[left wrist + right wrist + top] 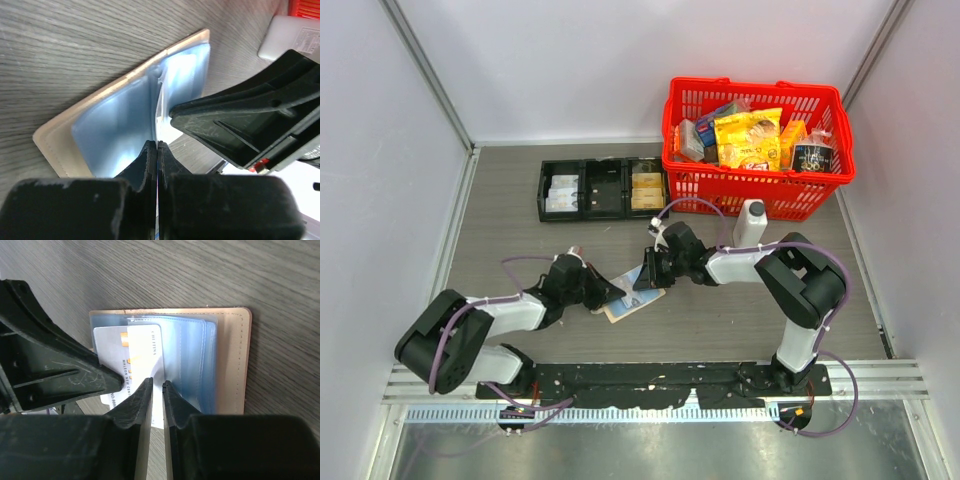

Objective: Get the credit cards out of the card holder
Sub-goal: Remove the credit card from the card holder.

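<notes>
Grey wood-grain table (510, 235) enclosed by plain white walls (570, 70).

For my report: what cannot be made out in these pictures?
Print on the card: right wrist view, too small, left hand covers part.
Whether the right hand grips it: right wrist view, fingers hide it.
The holder: top view, both hands cover most.
What the tray holds: top view, too small.

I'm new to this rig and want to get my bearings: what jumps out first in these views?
The bright red basket stuffed with snack packets dominates the far right of the table. At mid-table both arms converge on the open card holder, the left fingers pinched shut on a pale card. The right wrist view shows a pale credit card with a gold chip at the holder's left side.
</notes>
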`<state>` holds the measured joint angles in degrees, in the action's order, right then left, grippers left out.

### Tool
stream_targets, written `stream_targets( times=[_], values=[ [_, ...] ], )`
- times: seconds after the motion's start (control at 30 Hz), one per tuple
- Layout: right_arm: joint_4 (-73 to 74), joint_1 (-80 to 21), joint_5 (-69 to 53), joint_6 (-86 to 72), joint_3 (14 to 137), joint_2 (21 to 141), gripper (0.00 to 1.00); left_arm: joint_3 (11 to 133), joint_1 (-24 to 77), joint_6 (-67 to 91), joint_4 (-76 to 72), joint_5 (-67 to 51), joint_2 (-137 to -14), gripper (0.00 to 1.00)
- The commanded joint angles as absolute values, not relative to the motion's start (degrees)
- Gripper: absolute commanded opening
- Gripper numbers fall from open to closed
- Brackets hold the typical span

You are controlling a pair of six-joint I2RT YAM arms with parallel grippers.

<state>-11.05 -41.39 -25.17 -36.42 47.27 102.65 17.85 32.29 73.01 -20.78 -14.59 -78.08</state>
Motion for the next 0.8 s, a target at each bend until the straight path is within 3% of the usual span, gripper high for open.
stream_targets(
  times=[0.0,0.43,0.57,0.6,0.77],
  values=[
    [-6.4,-40.8,-22.6,-35.4,45.1,103.0,0.19,16.2,32.5,72.6,-15.7,-12.8,-73.8,0.0],
    [-1.6,-39.9,-20.5,-33.5,48.9,99.5,0.22,15.8,32.3,72.0,17.3,2.5,-40.2,0.0],
    [2.5,-39.8,-17.2,-31.7,50.9,94.7,0.34,17.6,31.6,72.2,24.0,9.0,-29.5,0.0],
    [3.9,-40.0,-16.3,-31.5,51.2,93.0,0.41,18.3,31.2,72.1,24.5,10.5,-27.7,0.0],
    [9.7,-39.9,-5.9,-28.7,52.0,84.0,0.62,23.5,28.3,69.2,21.2,13.4,-29.9,0.0]
  ],
)
